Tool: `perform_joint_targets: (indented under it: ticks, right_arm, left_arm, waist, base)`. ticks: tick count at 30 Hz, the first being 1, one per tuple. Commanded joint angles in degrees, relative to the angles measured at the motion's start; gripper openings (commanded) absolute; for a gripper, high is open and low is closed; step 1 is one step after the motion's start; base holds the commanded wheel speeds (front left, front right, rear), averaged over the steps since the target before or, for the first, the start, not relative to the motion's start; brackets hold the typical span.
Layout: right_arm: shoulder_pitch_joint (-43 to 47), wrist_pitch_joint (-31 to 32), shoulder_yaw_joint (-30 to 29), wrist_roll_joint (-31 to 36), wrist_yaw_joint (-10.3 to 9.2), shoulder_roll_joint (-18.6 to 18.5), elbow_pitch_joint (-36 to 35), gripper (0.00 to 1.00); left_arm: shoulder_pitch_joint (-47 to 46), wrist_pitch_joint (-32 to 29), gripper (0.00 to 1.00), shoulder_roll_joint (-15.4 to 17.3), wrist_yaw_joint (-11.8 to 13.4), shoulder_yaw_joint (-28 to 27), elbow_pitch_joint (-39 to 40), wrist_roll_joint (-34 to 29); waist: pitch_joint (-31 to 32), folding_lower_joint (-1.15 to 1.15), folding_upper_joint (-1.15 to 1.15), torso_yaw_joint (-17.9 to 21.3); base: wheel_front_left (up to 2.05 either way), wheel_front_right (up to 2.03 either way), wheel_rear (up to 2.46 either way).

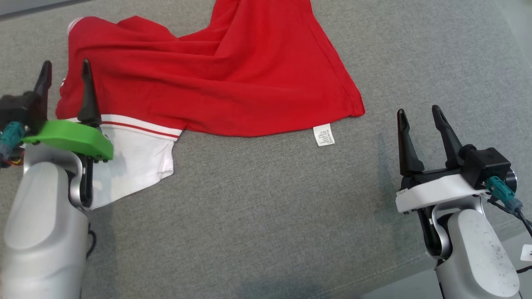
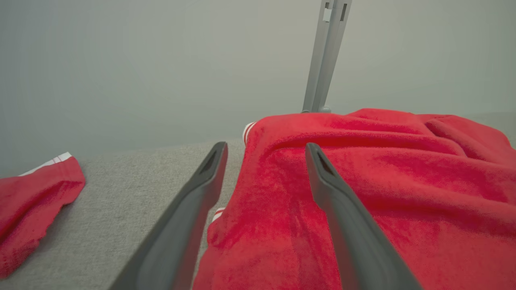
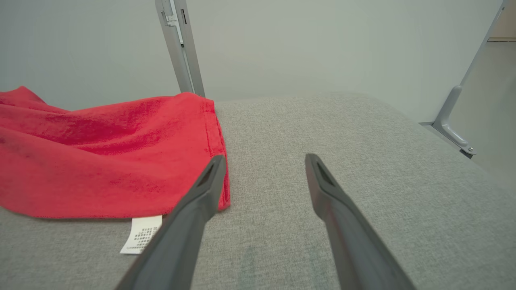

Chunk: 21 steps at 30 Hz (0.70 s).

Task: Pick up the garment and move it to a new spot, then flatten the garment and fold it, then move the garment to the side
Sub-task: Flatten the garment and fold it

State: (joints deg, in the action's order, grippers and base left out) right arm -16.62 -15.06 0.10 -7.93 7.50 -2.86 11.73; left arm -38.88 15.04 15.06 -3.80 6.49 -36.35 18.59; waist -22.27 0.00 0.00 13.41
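Head view was evenly lit by soft, diffuse light, with no glare. I noted faint shadows on the grey surface (image 1: 266, 216), one just left of the right gripper (image 1: 418, 109) and one at bottom centre. The red garment (image 1: 232, 74) read saturated, with darker folds. In both wrist views the fingers (image 2: 181, 233) went soft toward the bottom edge. The metal post (image 3: 181, 48) leaned off vertical at the upper left.

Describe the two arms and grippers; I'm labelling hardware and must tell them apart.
Each gripper has two long, dark, tapered fingers. The left gripper sits on a bright green plate, the right gripper on a white plate. Both carry a black block with a teal connector and cable. Forearms are pale silver-grey; the right forearm is dark-speckled.
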Motion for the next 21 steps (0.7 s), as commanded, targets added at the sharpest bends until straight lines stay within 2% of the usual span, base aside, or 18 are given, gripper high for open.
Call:
perform_joint_targets:
  ticks: [1,12,21]
  right_arm:
    - [0.4,-0.2,-0.3,0.4,-0.02,-0.1,-0.8,1.0]
    - [4.0,-0.2,-0.8,1.7,-0.02,-0.1,-2.1,1.0]
    - [7.9,-0.2,0.1,1.4,-0.02,-0.1,-0.6,1.0]
  left_arm:
    - [2.4,0.2,1.0,-0.9,-0.4,-0.7,1.6,-0.1]
    - [19.6,0.1,1.0,-6.9,-1.8,-4.2,13.3,-2.2]
    - [31.9,0.1,1.0,-11.0,-1.3,-5.1,19.7,-2.5]
  waist:
    - [2.1,0.0,0.0,-1.8]
    - [11.2,0.0,0.0,-6.5]
    - [18.6,0.0,0.0,-9.1]
  base:
    - [0.0,0.0,0.0]
    - [0.0,0.0,0.0]
    - [0.0,0.0,0.0]
